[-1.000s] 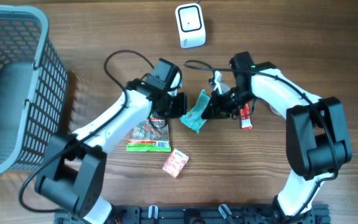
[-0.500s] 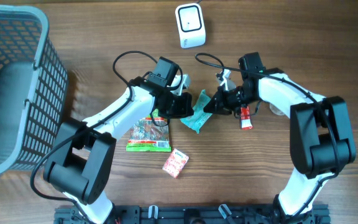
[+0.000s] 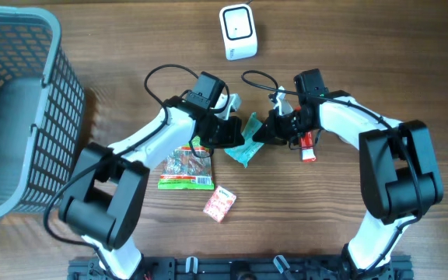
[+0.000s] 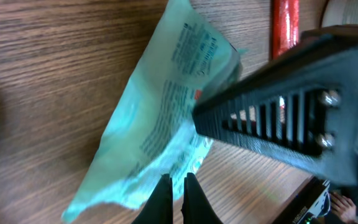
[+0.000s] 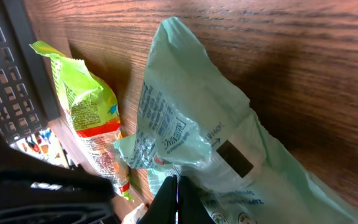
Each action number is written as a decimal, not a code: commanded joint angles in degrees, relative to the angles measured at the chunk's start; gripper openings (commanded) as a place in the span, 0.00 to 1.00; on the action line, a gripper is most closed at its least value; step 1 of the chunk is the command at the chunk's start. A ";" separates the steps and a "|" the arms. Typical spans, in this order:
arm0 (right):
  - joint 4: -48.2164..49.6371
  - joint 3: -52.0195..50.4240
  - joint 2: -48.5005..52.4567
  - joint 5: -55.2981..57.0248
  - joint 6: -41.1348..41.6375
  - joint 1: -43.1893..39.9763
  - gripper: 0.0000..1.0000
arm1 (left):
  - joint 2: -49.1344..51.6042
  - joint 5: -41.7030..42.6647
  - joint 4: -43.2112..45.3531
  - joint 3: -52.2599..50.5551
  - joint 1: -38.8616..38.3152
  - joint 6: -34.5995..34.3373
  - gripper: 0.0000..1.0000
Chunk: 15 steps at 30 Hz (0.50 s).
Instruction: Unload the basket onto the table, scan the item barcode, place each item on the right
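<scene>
A wooden bench (image 3: 411, 47) is filling the overhead view, with a big grey basket (image 3: 22, 117) sitting at its left edge. Both arms are reaching toward the middle, where a teal packet (image 3: 243, 144) is hanging between them, below the white scanner (image 3: 238, 31) that is standing at the far edge.

The left end effector (image 3: 225, 134) is pinching the packet's left edge, and the right end effector (image 3: 264, 132) is pinching its right edge, each with fingers pressed together on the film.

A green snack packet (image 3: 185, 171) is lying just left of the teal one. The overhead and right wrist views are showing the small red sachet (image 3: 218, 204) nearer the front.

The left wrist view is showing the packet's printed text and a red stick (image 4: 284, 25) behind it. The right wrist view alone is revealing a dark rectangle (image 5: 235, 158) on the crumpled film.
</scene>
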 commanded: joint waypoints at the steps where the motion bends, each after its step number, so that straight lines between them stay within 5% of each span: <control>1: 0.07 -0.68 -0.57 1.25 0.63 0.37 0.04 | 3.02 3.32 1.64 0.35 0.11 1.14 0.04; 15: -0.11 -0.70 -0.57 1.29 0.87 0.37 0.04 | 8.50 -11.63 11.23 0.35 0.59 -0.42 0.04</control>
